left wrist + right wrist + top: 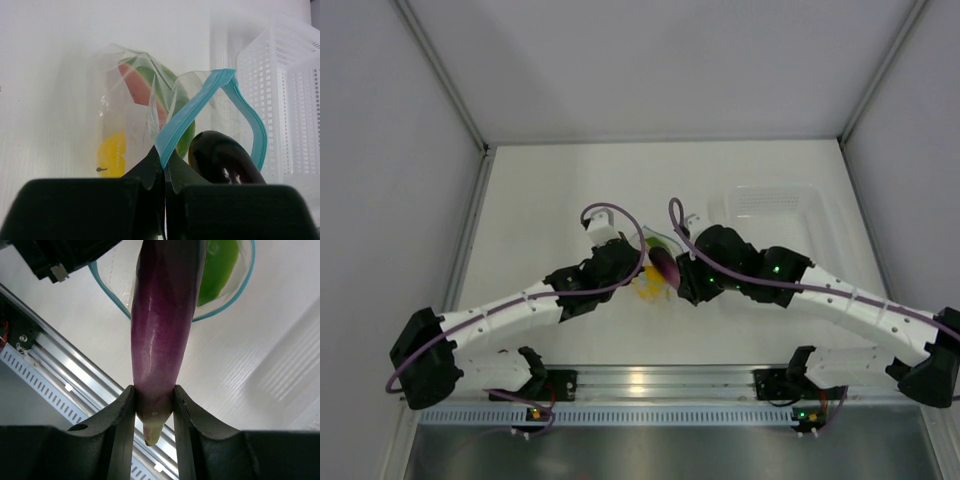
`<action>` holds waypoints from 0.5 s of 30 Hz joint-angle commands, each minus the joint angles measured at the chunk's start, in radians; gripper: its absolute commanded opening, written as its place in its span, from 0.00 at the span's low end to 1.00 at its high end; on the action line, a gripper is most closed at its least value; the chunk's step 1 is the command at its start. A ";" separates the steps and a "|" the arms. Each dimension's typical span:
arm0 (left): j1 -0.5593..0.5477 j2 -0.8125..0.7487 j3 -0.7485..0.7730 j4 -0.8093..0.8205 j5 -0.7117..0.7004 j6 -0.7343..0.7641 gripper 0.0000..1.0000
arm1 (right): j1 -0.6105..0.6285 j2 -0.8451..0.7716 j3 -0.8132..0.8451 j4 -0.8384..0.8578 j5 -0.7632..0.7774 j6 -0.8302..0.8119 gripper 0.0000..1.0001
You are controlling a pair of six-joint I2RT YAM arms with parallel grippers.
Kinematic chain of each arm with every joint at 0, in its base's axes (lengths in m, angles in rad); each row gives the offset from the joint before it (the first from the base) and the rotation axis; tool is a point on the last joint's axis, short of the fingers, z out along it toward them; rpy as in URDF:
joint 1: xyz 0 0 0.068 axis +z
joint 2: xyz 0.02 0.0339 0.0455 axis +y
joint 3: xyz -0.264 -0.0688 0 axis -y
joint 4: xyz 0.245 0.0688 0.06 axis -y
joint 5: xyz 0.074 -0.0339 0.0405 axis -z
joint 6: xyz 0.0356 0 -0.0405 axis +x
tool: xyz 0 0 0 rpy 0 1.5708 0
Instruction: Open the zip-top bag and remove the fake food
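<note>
The left hand [165,175] and right hand [154,410] meet at mid-table, crowding the zip-top bag [658,240] between them. The purple eggplant piece [162,340] blocks much of the bag's mouth. A white slotted basket stands right-rear. The table [540,200] offers room on the left.

Bag [114,116]: clear, crinkled, mid-table, mouth open; its teal zip strip [186,116] is parted into a wide loop. Eggplant [160,340]: slim, glossy purple, pale green stem tip; its far end is inside the loop, its stem end outside. Still bagged: a red-orange wedge [136,87] with a green rim and a round yellow fruit [112,155] at 7 o'clock of the wedge.
</note>
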 commanded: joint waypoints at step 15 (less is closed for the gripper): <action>-0.004 -0.014 0.010 0.011 0.012 -0.041 0.00 | -0.250 -0.288 0.041 -0.022 0.249 -0.053 0.00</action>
